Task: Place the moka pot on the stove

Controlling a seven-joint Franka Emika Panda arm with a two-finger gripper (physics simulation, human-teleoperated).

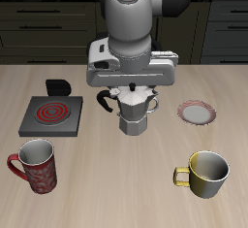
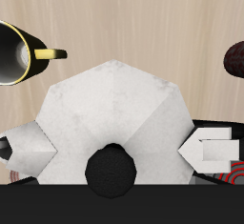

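Held above the table well to the right of the stove (image 1: 50,114), the moka pot (image 1: 136,113) is near the middle of the table, with the gripper (image 1: 131,88) directly above its lid. In the exterior view the stove lies at about nine o'clock from the pot, its red coil rings bare and its small black box (image 1: 59,86) on the edge farther back; the two do not touch. A pink-rimmed plate (image 1: 197,113) lies at three o'clock from the pot, a dark red patterned mug (image 1: 36,165) at roughly seven o'clock nearer the table's front edge, and a yellow mug (image 1: 206,174) at about five o'clock. The wooden table (image 1: 116,188) is pale.

That view hides the fingertips behind the gripper body, so from it alone I cannot tell how the jaws stand. The wrist view does not fill this in — the pot's faceted silver top (image 2: 114,109) fills the centre, and its pale spout (image 2: 29,144) shows on one side of it with the handle mount on the opposite side, and the fingers cannot be seen. Where the pads actually press the metal is not clear. The wrist view also shows the black lid knob (image 2: 110,169), the yellow mug (image 2: 19,51) seen from above, and a sliver of red coil (image 2: 229,176) at the frame's edge — details the exterior camera gives from a different side.
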